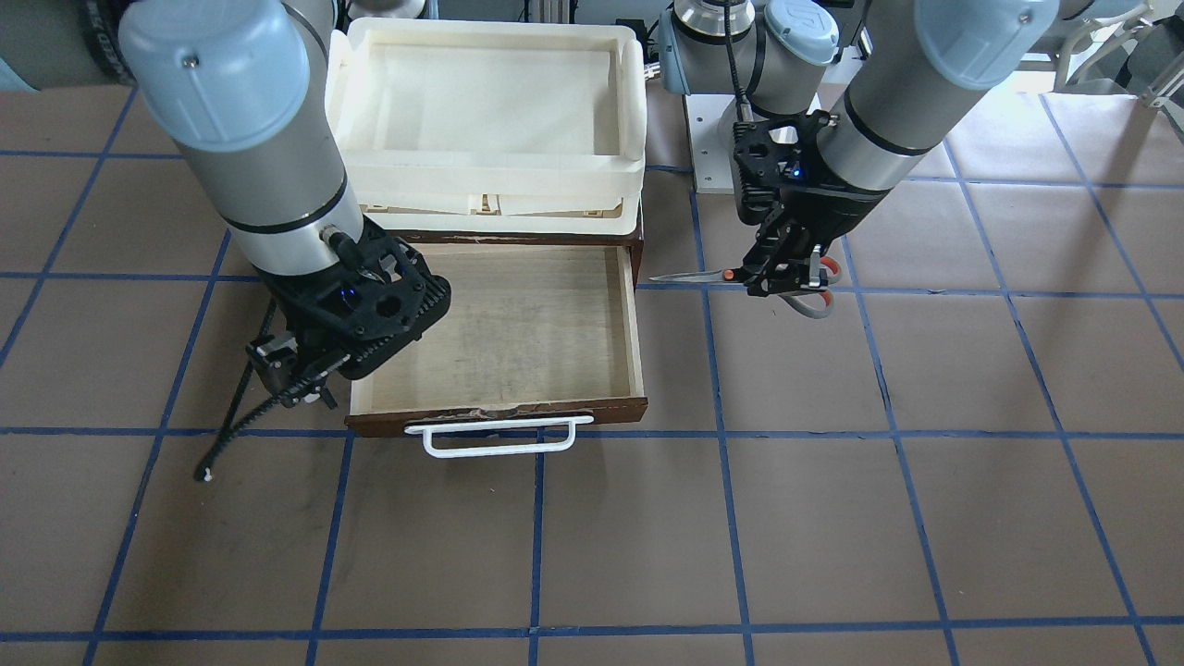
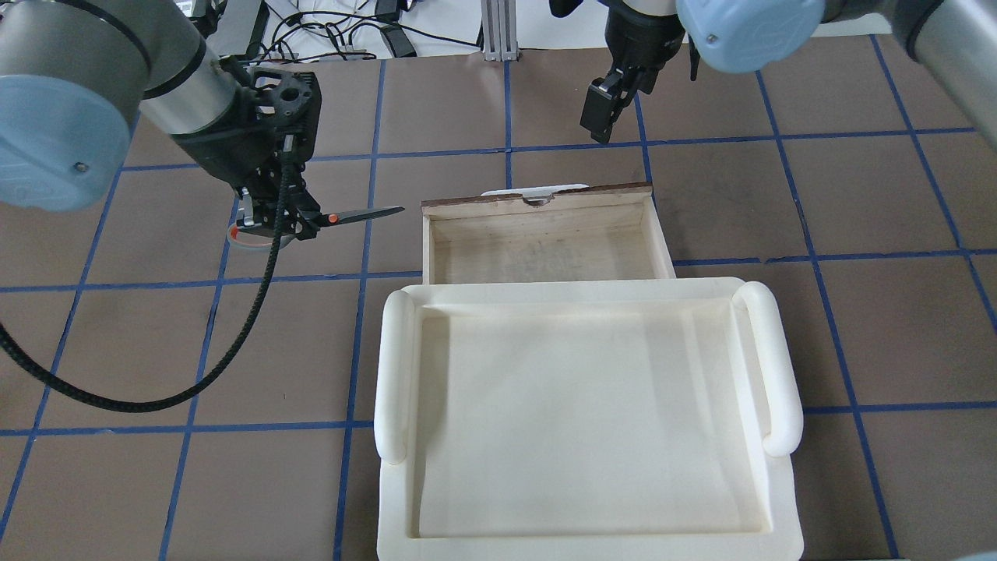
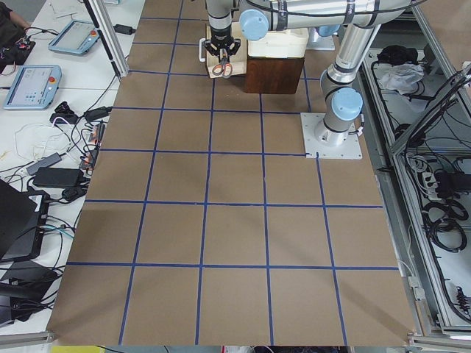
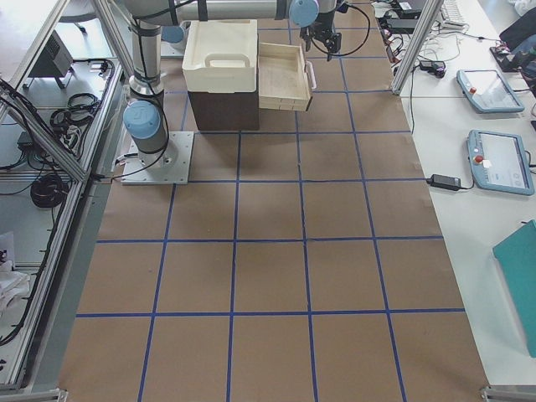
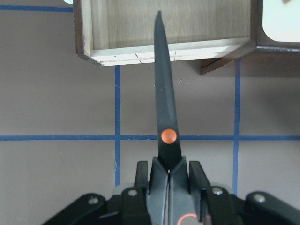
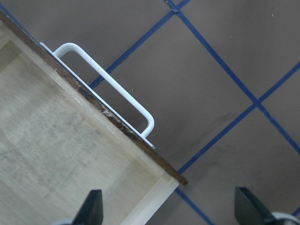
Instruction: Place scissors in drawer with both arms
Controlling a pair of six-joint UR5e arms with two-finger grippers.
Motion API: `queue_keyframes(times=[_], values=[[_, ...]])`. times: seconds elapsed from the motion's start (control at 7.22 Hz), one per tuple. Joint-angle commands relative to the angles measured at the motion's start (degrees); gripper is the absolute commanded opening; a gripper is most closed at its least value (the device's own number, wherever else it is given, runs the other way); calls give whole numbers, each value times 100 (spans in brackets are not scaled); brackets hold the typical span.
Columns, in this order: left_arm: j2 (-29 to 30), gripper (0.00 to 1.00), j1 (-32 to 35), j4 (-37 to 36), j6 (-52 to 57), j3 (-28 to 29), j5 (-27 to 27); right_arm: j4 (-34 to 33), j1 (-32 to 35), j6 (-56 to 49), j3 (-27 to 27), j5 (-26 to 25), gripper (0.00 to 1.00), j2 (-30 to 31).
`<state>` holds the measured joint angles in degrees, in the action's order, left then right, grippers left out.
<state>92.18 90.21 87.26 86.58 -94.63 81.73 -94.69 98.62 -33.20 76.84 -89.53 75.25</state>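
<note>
My left gripper [image 2: 300, 222] is shut on the scissors [image 2: 366, 213] just behind the orange pivot and holds them above the table. The closed dark blades point at the open drawer [image 2: 545, 249], with the tip a little short of its side wall. In the left wrist view the blade [image 5: 164, 93] reaches toward the drawer's edge [image 5: 187, 47]. In the front view the scissors [image 1: 703, 275] hang beside the drawer [image 1: 518, 314]. My right gripper [image 2: 600, 125] is open and empty, above the table past the drawer's white handle [image 2: 537, 191]. Its wrist view shows that handle [image 6: 112, 89].
A cream-white plastic tray [image 2: 393, 374] sits on top of the dark cabinet behind the drawer. A black cable [image 2: 156, 389] loops from the left wrist over the table. Another cable [image 1: 240, 416] hangs by the right gripper. The table is brown paper with a blue tape grid.
</note>
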Motion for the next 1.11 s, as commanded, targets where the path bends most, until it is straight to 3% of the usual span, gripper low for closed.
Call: queue_keyframes(times=[0.0, 0.42, 0.97], values=[[325, 2, 566, -356, -1096, 75, -51, 495, -18, 2318, 364, -4, 100, 829], [765, 6, 1251, -674, -2107, 313, 36, 478, 25, 3369, 498, 75, 100, 1334], [1134, 7, 1717, -1096, -2828, 305, 44, 399, 34, 3433, 718, 75, 100, 1395]])
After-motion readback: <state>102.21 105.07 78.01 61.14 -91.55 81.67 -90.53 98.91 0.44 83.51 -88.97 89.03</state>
